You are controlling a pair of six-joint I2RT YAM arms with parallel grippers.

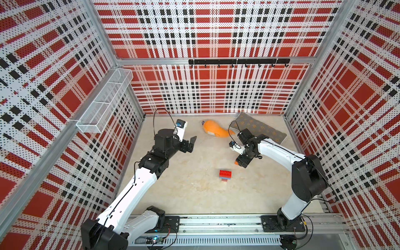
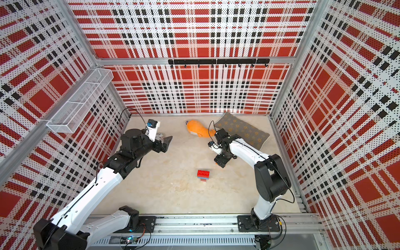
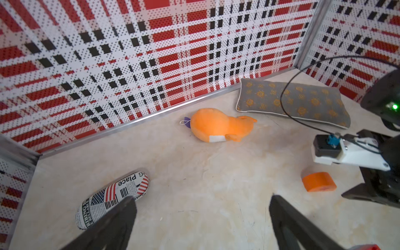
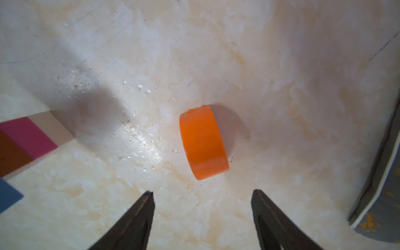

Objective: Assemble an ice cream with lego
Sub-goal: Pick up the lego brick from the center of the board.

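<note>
Right gripper (image 4: pixel 203 191) poised over the rounded orange piece (image 4: pixel 203 142), the only loose lego I can see. I read its jaws as partly open and empty: the two fingers frame bare table (image 4: pixel 281 86), with nothing between them.

The piece lies on the table just ahead of the fingertips, in line with the gap and clear of both. Its long axis runs nearly along my approach line, slightly skewed. The jaws would therefore close across its narrower width, and the gap looks wider than that width. In a top view the piece (image 1: pixel 236 161) shows only as an orange sliver at the edge of the gripper, which hides the rest.

The unfinished ice cream (image 1: pixel 225 175), with its red studded layer uppermost over blue and a narrow stem, sits near the piece, toward the front of the table.

Left gripper (image 3: pixel 201 198) is spread wide, empty, and well apart from both, so the right arm is plainly the nearer. I judge the coming move to be a short descent, a small wrist turn to square up, then a close.
</note>
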